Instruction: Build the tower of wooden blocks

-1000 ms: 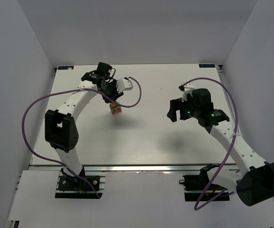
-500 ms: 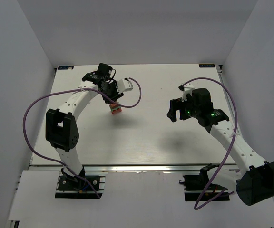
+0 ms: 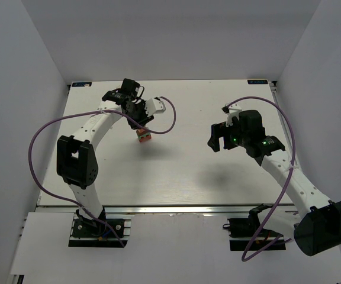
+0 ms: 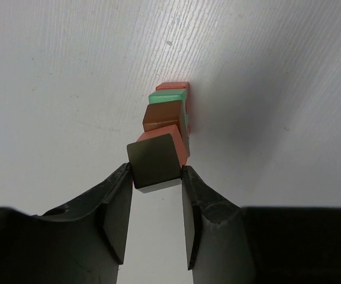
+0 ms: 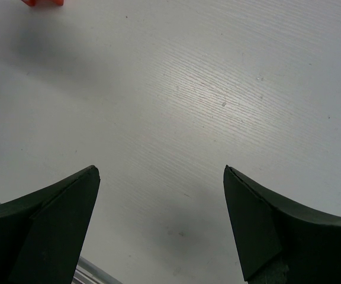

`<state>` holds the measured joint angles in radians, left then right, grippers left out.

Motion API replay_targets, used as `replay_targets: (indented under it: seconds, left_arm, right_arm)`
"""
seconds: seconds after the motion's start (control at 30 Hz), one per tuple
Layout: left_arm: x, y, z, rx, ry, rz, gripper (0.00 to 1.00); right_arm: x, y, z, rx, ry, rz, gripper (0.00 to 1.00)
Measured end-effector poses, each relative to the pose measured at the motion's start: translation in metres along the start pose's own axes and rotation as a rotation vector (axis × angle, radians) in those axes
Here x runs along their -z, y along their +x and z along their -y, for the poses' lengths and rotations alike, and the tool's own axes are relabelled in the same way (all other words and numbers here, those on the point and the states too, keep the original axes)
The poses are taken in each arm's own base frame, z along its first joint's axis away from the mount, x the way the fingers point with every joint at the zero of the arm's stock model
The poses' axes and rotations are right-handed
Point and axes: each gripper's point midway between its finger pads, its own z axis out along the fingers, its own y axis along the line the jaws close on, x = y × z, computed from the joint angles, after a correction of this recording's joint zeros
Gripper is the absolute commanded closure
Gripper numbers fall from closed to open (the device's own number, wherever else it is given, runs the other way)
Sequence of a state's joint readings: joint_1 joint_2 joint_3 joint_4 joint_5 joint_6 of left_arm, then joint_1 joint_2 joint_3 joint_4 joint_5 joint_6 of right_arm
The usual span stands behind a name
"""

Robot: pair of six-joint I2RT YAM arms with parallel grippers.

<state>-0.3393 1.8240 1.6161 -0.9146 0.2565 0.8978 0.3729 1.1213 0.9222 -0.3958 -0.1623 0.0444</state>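
Observation:
The tower [image 3: 144, 136] stands on the white table, left of centre. In the left wrist view it is a stack: an orange-red piece [image 4: 173, 87] at the bottom, then a mint-green slab [image 4: 167, 96], a brown block [image 4: 163, 116], a red piece [image 4: 181, 141] and a dark brown block [image 4: 154, 158] on top. My left gripper [image 4: 155, 171] is shut on that top dark brown block, both fingers touching its sides; it also shows in the top view [image 3: 140, 122]. My right gripper [image 3: 216, 137] hangs open and empty to the tower's right, jaws wide apart [image 5: 160, 171].
The left arm's purple cable [image 3: 169, 118] loops just right of the tower. An orange bit of the tower [image 5: 43, 2] shows at the top left edge of the right wrist view. The table's near edge is a metal rail [image 3: 176, 207].

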Motion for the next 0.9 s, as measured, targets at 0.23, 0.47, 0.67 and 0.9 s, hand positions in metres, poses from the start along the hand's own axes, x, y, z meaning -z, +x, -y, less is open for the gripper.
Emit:
replay_targets:
  seconds: [0.23, 0.47, 0.67, 0.9]
  left_arm:
    - [0.001, -0.003, 0.002, -0.001, 0.011, 0.014, 0.4]
    - [0.001, -0.005, -0.001, 0.013, -0.001, 0.017, 0.33]
    - [0.005, -0.01, -0.007, 0.042, -0.026, 0.029, 0.25]
    - [0.017, -0.028, -0.019, 0.053, -0.064, 0.079, 0.14]
  right_arm:
    - [0.0, 0.0, 0.0, 0.0, -0.002, 0.0, 0.11]
    - [0.0, 0.0, -0.001, 0.0, -0.003, 0.0, 0.11]
    - [0.0, 0.0, -0.001, 0.0, -0.006, 0.0, 0.11]
    - [0.0, 0.0, -0.002, 0.0, -0.01, 0.0, 0.11]
